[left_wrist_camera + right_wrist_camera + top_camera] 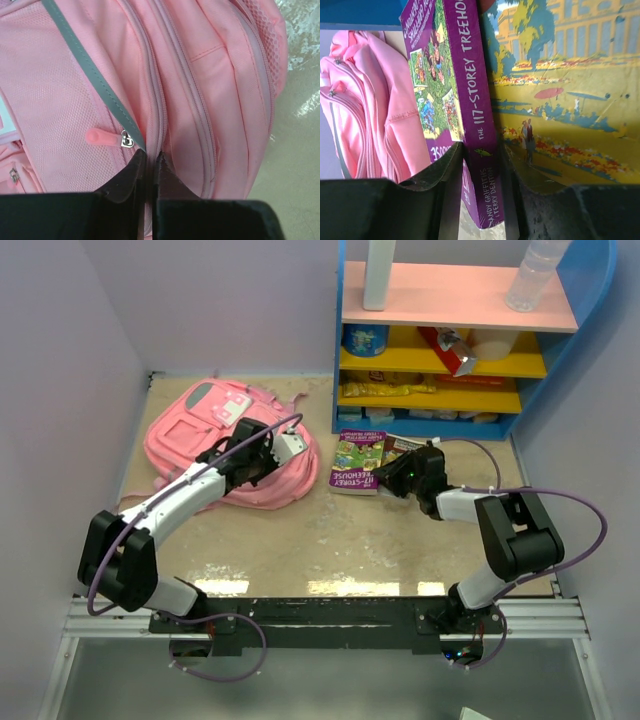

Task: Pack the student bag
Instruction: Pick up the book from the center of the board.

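Note:
The student bag (195, 440) is a large pink backpack lying at the back left of the table. My left gripper (262, 458) rests on its right side. In the left wrist view the left gripper (149, 156) is shut on a fold of pink fabric along a zipper seam of the bag (210, 75), beside a pink zipper pull (100, 136). My right gripper (385, 480) is at a purple "117-Storey Treehouse" book (358, 460). In the right wrist view the right gripper (482, 156) is closed on the book's spine (470, 75), one finger on each side.
A second book with a yellow picture cover (570, 100) lies against the purple one, to its right (403, 446). A blue shelf unit (450, 300) with a bottle (535, 275) and snacks stands at the back right. Lilac walls close in left and right.

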